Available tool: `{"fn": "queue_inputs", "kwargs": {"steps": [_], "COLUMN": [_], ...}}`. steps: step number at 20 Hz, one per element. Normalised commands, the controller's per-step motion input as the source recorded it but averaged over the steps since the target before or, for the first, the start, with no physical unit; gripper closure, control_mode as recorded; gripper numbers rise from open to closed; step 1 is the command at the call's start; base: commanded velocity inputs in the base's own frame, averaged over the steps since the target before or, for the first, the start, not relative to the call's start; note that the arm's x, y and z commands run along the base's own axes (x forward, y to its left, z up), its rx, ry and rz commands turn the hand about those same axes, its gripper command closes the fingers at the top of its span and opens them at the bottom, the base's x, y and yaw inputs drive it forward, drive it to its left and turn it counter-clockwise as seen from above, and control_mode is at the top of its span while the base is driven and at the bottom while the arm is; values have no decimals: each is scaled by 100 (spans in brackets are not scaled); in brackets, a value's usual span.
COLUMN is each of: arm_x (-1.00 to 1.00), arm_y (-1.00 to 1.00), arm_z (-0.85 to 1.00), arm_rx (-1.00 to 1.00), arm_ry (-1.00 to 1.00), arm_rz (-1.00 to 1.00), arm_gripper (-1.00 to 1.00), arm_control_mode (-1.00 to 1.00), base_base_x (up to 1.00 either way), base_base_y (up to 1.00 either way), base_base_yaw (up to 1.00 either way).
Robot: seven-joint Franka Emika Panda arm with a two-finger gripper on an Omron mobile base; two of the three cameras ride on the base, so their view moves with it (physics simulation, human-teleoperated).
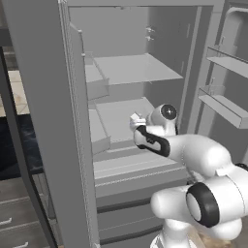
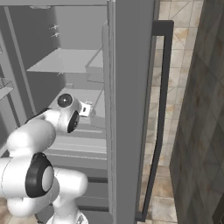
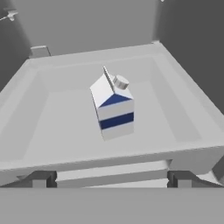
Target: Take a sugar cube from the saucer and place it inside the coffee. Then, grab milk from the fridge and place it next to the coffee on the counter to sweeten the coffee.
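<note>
The small white gable-topped milk carton with the blue band (image 3: 113, 105) stands upright, alone, mid-floor in a pale grey tray-like shelf (image 3: 188, 105) inside the tall grey fridge (image 1: 43, 121). It's probably light with thin, crushable walls (likely slick too), so take it across the flat lower body, below the cap. Your two-finger gripper (image 3: 112, 180) is fully spread, holding nothing, short of the carton.

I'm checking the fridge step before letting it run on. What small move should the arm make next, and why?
Probably ease the pincer forward toward the milk. The hand view shows the carton standing upright on a pale shelf of the fridge, ahead of the fingertips and clear of them; the pincer is open with nothing between its tips, so it needs to close the gap before gripping.
</note>
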Motion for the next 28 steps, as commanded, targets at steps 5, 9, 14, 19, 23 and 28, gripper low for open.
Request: {"fn": "queue_inputs", "kwargs": {"steps": [5,9,14,19,23,28], "arm_x": [26,30,31,32,33,31], "arm_y": [0,0,0,0,0,0], "arm_z": [-8,-5,-9,-12,-18,-18], "arm_rx": [0,0,0,-1,-2,-2], "arm_ry": [0,0,0,0,0,0], "arm_rz": [7,6,3,1,0,0], "arm_gripper": [-100,-100,-100,-100,-100,-100], "arm_control_mode": [-100,-100,-100,-100,-100,-100], "base_base_x": [0,0,0,0,0,0], "base_base_y": [0,0,0,0,0,0], "base_base_yaw": [0,0,0,0,0,0]}}
